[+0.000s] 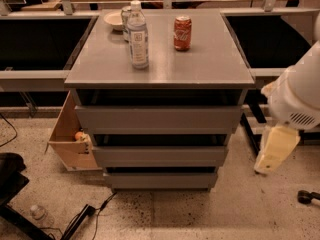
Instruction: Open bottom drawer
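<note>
The grey cabinet has three handleless drawer fronts. The bottom drawer is the narrowest and lowest one, just above the floor, and its flat grey front sits closed. My gripper is the cream-coloured end hanging below the white arm at the right. It is to the right of the cabinet, at about the height of the middle drawer, and apart from all the drawers.
A water bottle, a red soda can and a bowl stand on the cabinet top. An open cardboard box stands on the floor at the cabinet's left. Cables and a small bottle lie on the floor at the lower left.
</note>
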Robot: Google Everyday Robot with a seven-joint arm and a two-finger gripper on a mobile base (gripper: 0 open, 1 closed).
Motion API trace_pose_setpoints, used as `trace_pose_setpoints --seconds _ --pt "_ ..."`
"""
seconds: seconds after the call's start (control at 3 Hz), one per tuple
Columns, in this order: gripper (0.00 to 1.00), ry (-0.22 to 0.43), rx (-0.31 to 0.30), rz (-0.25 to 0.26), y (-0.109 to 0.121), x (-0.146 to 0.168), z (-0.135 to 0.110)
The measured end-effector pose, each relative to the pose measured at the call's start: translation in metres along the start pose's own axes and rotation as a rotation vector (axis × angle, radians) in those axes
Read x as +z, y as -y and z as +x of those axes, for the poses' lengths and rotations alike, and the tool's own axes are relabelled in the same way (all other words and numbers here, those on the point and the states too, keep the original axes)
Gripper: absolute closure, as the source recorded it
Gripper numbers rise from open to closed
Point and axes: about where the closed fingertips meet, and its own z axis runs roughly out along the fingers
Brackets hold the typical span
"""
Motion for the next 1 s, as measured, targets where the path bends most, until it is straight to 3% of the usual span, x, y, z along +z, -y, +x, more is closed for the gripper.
trace_pose_setpoints --seconds 0.33,0.67,1.0 --pt "0.00 -0.092 0.010 -0.012 -0.011 0.085 0.015" --pt "0.00 -0.149 -0.020 -0.010 -0.014 0.155 0.027" --pt "0.00 -0.147 -0.024 -0.034 -0.015 0.200 0.032"
